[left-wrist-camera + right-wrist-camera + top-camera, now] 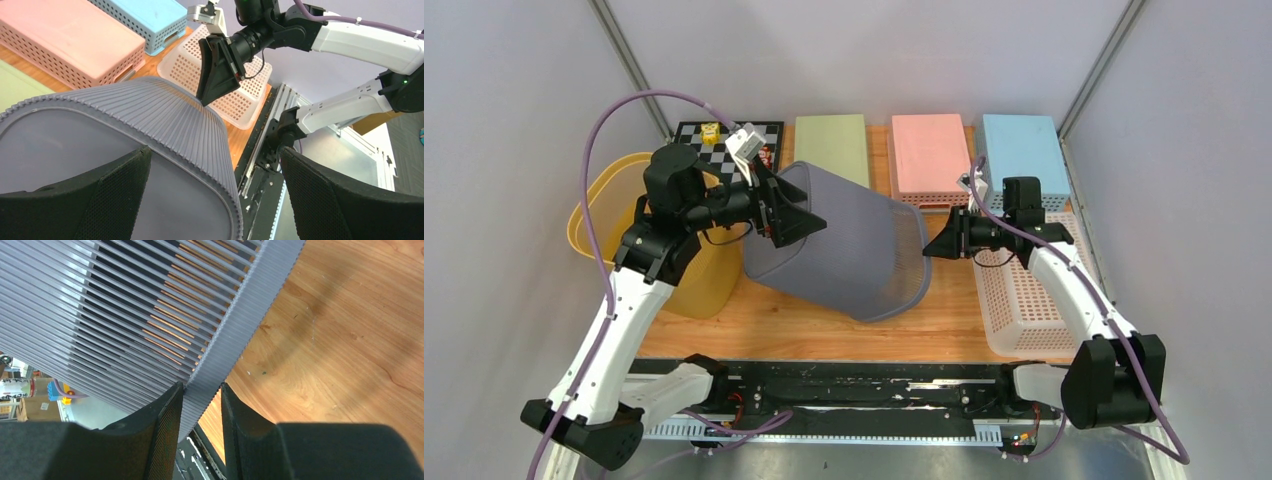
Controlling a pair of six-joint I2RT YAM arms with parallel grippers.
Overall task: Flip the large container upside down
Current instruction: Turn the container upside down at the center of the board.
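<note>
Large container point(844, 245) is tipped on its side mid-table point(774, 325), with its mouth toward the right edge. Right gripper point(202, 400) is pinching only the thin rim, and left gripper point(215, 160) is spread wide at the base, squeezing nothing. My worry is the rim slipping out of that tiny pinch mid-flip, so it flops back or rolls.

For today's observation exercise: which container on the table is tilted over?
The grey slatted bin in the middle; the yellow bin and white basket sit level.
</note>
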